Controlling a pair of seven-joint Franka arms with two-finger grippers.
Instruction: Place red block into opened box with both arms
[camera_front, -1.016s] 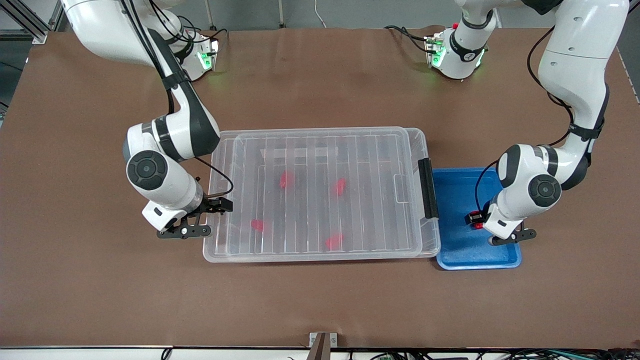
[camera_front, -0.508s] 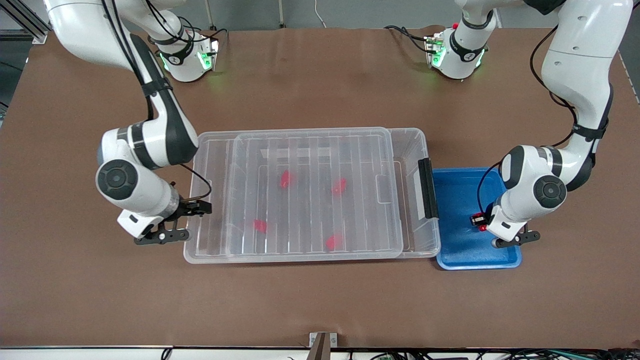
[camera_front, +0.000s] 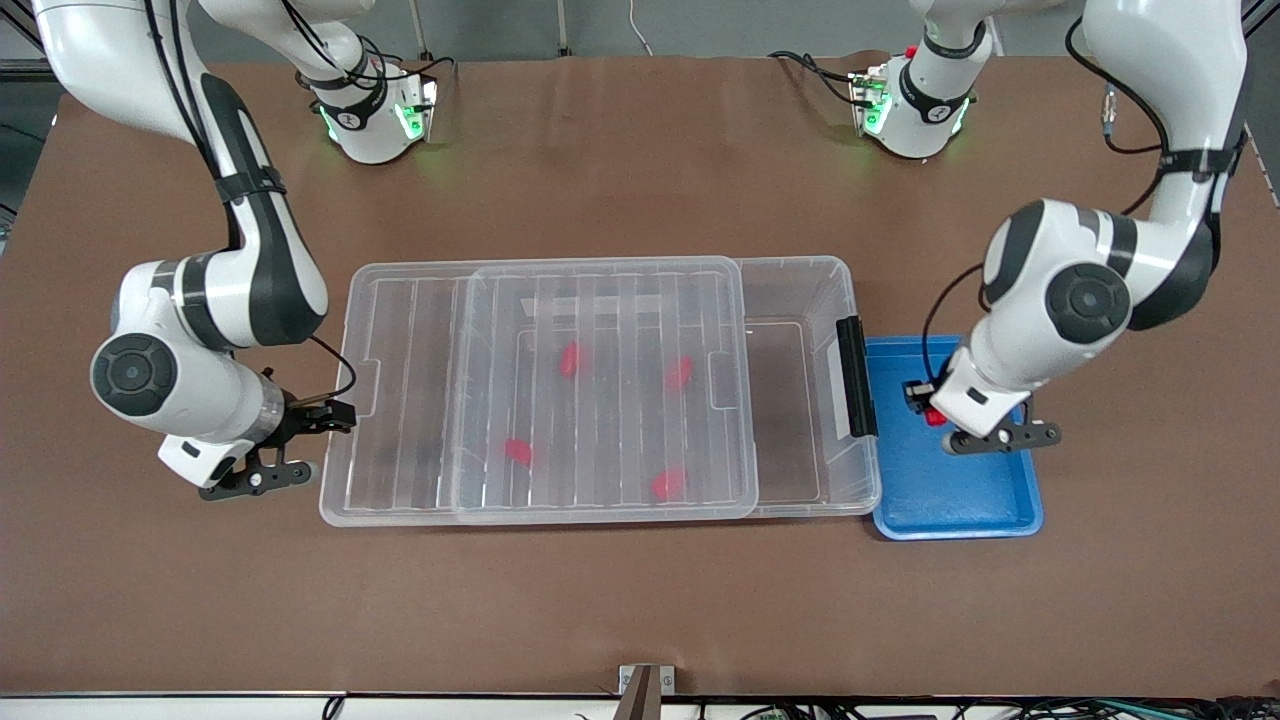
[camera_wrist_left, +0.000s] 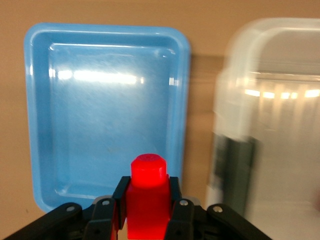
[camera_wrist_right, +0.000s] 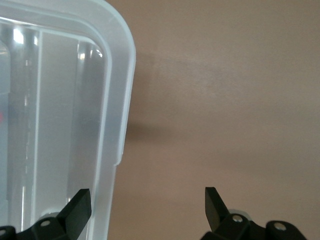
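My left gripper (camera_front: 922, 402) hangs over the blue tray (camera_front: 985, 500), shut on a red block (camera_front: 936, 416). In the left wrist view the red block (camera_wrist_left: 147, 200) sits upright between the fingers (camera_wrist_left: 119, 192), stub end out. The clear box (camera_front: 845, 290) lies mid-table with its black latch (camera_front: 856, 375) beside the tray. Its ribbed lid (camera_front: 600, 300) is slid toward the right arm's end, leaving the latch end uncovered. Several red blocks (camera_front: 570, 360) show through the lid. My right gripper (camera_front: 330, 416) stands open at the lid's end rim (camera_wrist_right: 117, 100).
The blue tray (camera_wrist_left: 107, 110) holds nothing else that I can see. Brown table (camera_front: 640, 600) spreads all around the box and tray. Both arm bases (camera_front: 370, 110) stand at the table's edge farthest from the front camera.
The right arm has drawn back toward its end of the table and the lid has slid with it, uncovering the latch end. The left gripper has shut on the red block and risen from the tray.
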